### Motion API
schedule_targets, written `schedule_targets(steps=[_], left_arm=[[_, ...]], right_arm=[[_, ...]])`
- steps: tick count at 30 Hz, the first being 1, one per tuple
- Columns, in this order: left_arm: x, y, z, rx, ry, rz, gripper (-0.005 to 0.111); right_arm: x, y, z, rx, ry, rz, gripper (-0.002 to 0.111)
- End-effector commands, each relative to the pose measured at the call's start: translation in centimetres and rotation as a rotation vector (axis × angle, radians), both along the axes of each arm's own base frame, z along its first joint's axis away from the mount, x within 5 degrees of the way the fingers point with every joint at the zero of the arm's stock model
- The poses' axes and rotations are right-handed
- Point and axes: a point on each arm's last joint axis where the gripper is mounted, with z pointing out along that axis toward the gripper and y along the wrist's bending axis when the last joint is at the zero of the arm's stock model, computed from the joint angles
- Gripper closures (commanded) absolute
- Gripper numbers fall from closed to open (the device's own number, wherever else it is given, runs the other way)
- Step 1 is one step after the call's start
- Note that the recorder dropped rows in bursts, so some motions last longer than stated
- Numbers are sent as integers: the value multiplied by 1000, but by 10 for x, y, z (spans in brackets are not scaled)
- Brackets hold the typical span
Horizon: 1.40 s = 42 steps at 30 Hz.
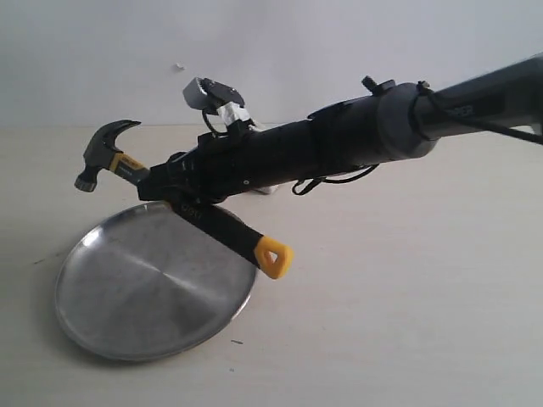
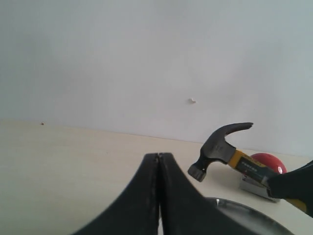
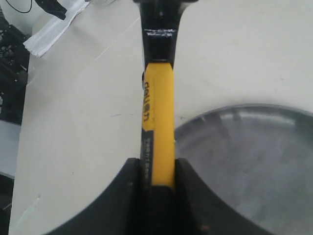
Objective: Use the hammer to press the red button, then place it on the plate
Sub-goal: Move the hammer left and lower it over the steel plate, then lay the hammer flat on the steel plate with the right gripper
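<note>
My right gripper (image 1: 163, 184) is shut on the hammer (image 1: 109, 155), clamping its black-and-yellow handle (image 3: 157, 117) just behind the dark head. The hammer hangs tilted over the far edge of the plate (image 1: 153, 284), head up to the left and yellow looped end (image 1: 273, 256) low to the right. The red button (image 2: 266, 163) on its grey base peeks out behind the hammer (image 2: 222, 147) in the left wrist view; the arm hides it in the exterior view. My left gripper (image 2: 159, 156) is shut with nothing in it, held high above the table.
The black right arm (image 1: 339, 140) reaches across the table from the upper right. A white-and-grey fitting (image 1: 212, 100) sits on it. White cloth and dark cables (image 3: 51, 22) lie off the table's edge. A pale wall stands behind the table.
</note>
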Motion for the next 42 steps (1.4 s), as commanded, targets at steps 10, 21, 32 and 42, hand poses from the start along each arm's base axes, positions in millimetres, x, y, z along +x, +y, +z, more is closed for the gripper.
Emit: schedule_targets(steps=[10, 21, 32, 42], left_arm=[[-1, -1, -1, -5, 2, -6, 107], [-1, -1, -1, -5, 2, -6, 107], [-1, -1, -1, -5, 2, -6, 107], [-1, -1, -1, -2, 1, -6, 107]], right_arm=[[-14, 50, -16, -73, 9, -86, 108], [-12, 48, -46, -121, 94, -133, 108], [-14, 47, -53, -183, 37, -71, 108], [-16, 46, -55, -217, -2, -34, 108]])
